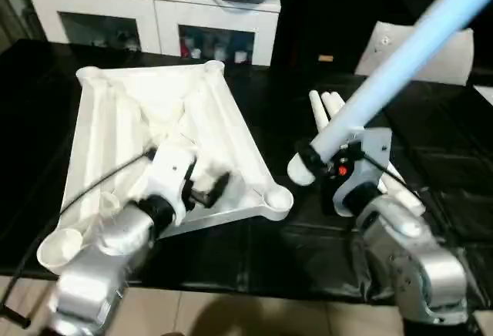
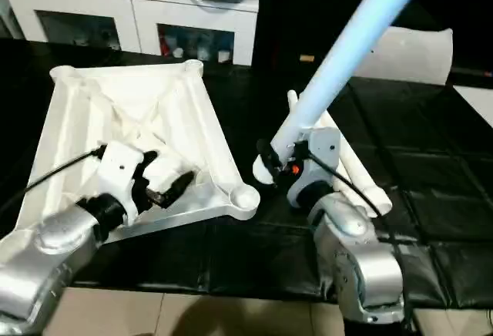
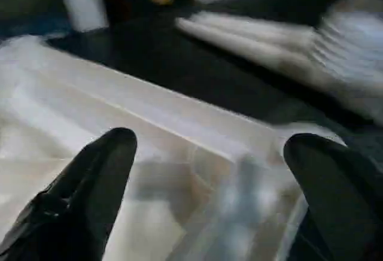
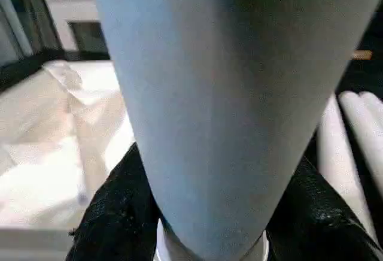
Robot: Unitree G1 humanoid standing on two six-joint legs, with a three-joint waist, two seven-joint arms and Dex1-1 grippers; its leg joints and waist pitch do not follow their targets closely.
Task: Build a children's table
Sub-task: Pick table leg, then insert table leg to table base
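While your right gripper [image 1: 320, 160] clamps a leg [image 1: 400, 55] slanting to upper right, its butt end sits just right of the tabletop [image 1: 154, 112] corner socket [image 1: 275, 197] at centre; left gripper [image 2: 166, 176] open, empty.

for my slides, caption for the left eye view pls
Right gripper holds a long white tapered leg; open left gripper hovers over the upturned white plastic tabletop.

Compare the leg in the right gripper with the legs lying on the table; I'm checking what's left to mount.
The held leg is raised and slants steeply, gripped near its lower end by the right gripper; the spare legs lie flat on the black table, ungripped. The held leg looks bluish; the spare legs look white. All are long, round and tapered.
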